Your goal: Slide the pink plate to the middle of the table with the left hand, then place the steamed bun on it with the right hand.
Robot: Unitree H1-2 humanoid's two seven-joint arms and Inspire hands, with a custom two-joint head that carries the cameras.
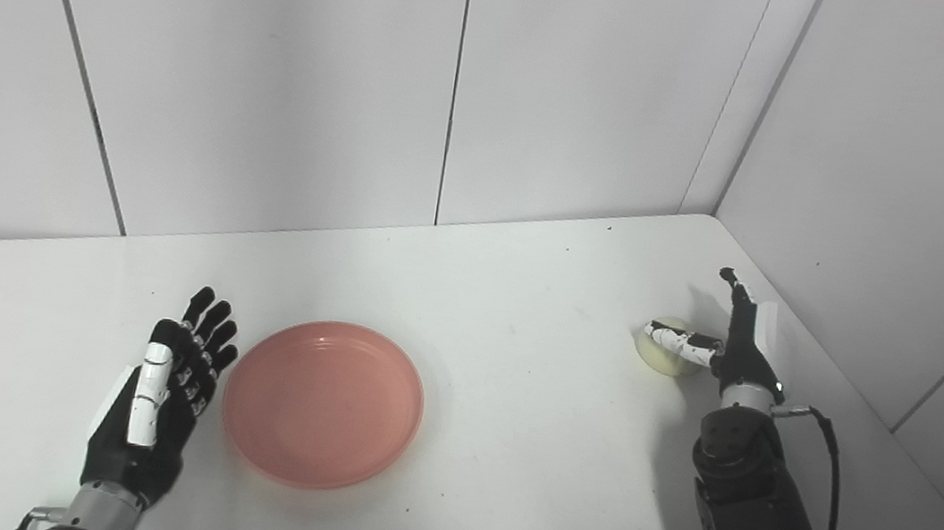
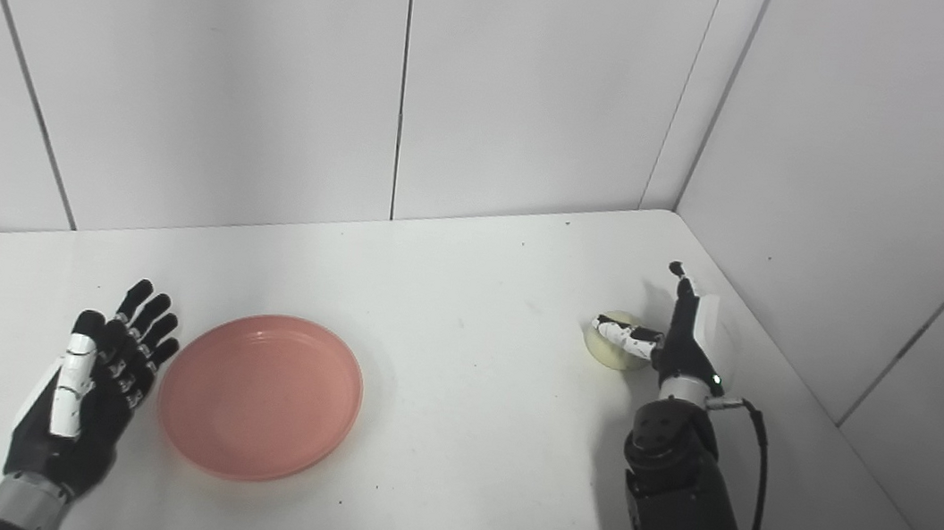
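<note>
While the pink plate (image 1: 323,402) lay flat on the white surface (image 1: 508,413), somewhat left of the middle and toward the near edge, the left hand (image 1: 163,394) stood just beside its left rim. That hand was set on edge with its palm turned toward the plate, its fingers (image 1: 207,332) straight and slightly spread, holding nothing. Whether the fingers actually touched the rim could not be told; in the right eye view a thin strip of white showed between them. The plate was bare inside, with a shallow raised lip all around.

Far over on the right side, near the corner where the grey wall panels (image 1: 280,70) met, the steamed bun (image 1: 667,347) sat on the surface, a small pale round thing. The right hand (image 1: 737,343) was at it from the right, its thumb (image 1: 683,341) laid across the top and front of the bun while the other fingers pointed up and away behind it. The hand was not closed around the bun; its fingers were apart, and only the thumb seemed to be in contact. The bun's underside appeared to rest on the surface.

Plate and bun lay well apart, with open white surface between them. The dark right forearm (image 1: 752,515) came in from the lower right with a black cable (image 1: 831,476) looping beside its wrist.
</note>
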